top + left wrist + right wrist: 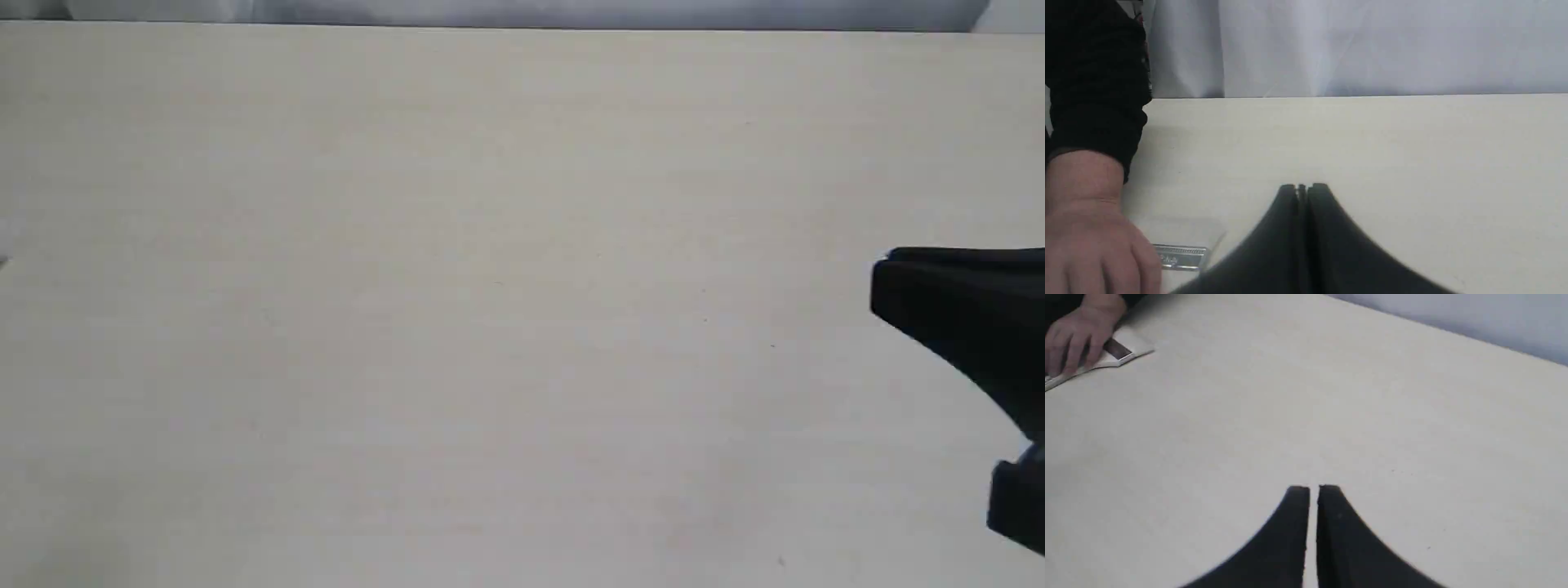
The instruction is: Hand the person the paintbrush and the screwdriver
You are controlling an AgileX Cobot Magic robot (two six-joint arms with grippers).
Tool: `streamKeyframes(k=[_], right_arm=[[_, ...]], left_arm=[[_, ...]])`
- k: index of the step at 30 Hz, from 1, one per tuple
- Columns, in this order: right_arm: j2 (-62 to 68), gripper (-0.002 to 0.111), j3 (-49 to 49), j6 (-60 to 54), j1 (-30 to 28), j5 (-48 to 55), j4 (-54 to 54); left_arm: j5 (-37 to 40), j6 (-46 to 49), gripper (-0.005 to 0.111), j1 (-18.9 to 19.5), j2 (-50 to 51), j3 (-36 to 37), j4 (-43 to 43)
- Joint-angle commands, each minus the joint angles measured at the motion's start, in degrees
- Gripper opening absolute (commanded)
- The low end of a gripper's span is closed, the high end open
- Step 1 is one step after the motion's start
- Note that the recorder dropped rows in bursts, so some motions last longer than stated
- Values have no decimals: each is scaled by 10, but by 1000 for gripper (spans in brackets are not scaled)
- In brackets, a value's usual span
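The person's hand [1086,228], in a dark sleeve, rests on the paintbrush [1182,256], whose silver band and pale bristles show beside the fingers. In the right wrist view the same hand [1077,330] presses the paintbrush [1118,351] flat on the table, far from my right gripper [1314,490]. My left gripper [1302,187] is shut and holds nothing, a short way from the brush. The right gripper's fingers stand almost together with nothing between them. It enters the exterior view as a black shape [882,286] at the right edge. The screwdriver is out of view.
A pale cream table [490,286] fills the exterior view, with a white curtain [1372,45] behind its far edge. The hand and the brush lie outside the exterior view, on the left side.
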Motion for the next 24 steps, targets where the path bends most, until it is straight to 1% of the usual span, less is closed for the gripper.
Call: streamKeyframes(k=[1, 4, 10, 12, 15, 17, 21, 24], right_arm=[[-24, 5, 2, 5, -2, 4, -45], [-29, 5, 2, 7, -2, 8, -91], [-33, 5, 2, 59, -2, 47, -165], [-48, 5, 2, 62, -18, 44, -174], [-80, 5, 3, 62, -77, 20, -167], [-98, 5, 10, 60, -132, -5, -165], [-142, 5, 47, 59, -240, -80, -159], [-176, 5, 93, 59, -323, -151, -153]], left_arm=[[-5, -1, 0, -5, -1, 1, 0], [-4, -1, 0, -5, -1, 1, 0], [-4, -1, 0, -5, -1, 1, 0], [-4, -1, 0, -5, -1, 1, 0], [-4, -1, 0, -5, -1, 1, 0], [-4, -1, 0, -5, -1, 1, 0], [-4, -1, 0, -5, -1, 1, 0], [-4, -1, 0, -5, -1, 1, 0]])
